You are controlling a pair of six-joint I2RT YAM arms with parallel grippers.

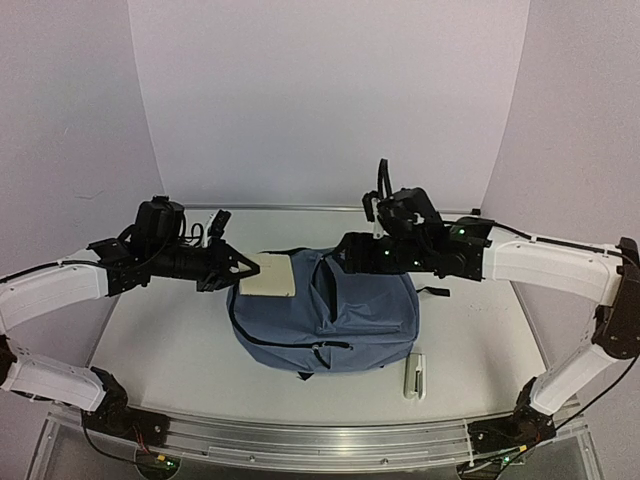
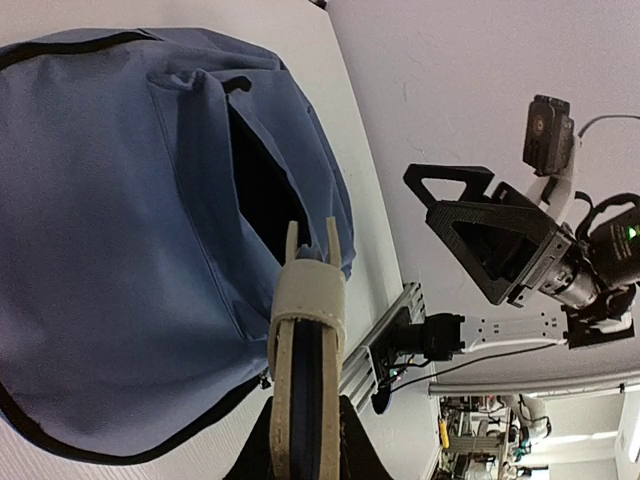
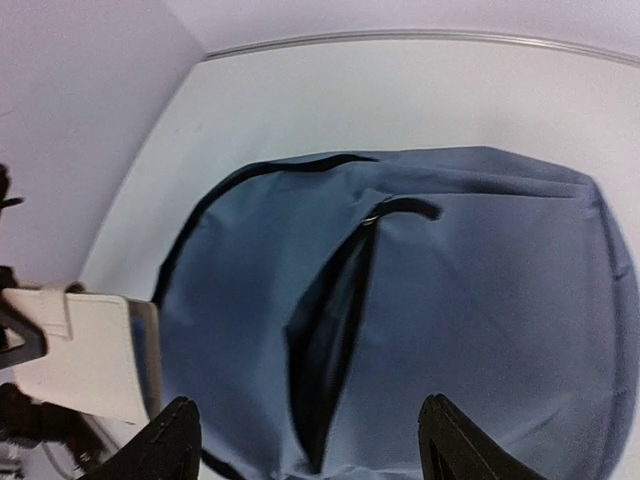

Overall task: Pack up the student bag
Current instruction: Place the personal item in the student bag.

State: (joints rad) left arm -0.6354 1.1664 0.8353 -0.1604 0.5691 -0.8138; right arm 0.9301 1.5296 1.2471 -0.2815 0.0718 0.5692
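Note:
The student bag (image 1: pixel 330 320) is a slate-blue backpack lying flat at the table's middle, with a long zipper slit (image 3: pixel 335 340) gaping open on top. My left gripper (image 1: pixel 240 268) is shut on a flat cream notebook (image 1: pixel 270 273) with a strap closure and dark blue edge. It holds the notebook over the bag's left edge, edge-on in the left wrist view (image 2: pixel 308 370), pointing towards the slit (image 2: pixel 260 190). My right gripper (image 1: pixel 345 255) hovers open and empty just above the slit, its fingers (image 3: pixel 170 440) spread wide either side of it.
A small white oblong object (image 1: pixel 413 377) lies on the table right of the bag's front. The table's near edge is an aluminium rail (image 1: pixel 320 440). White walls close in the back and sides.

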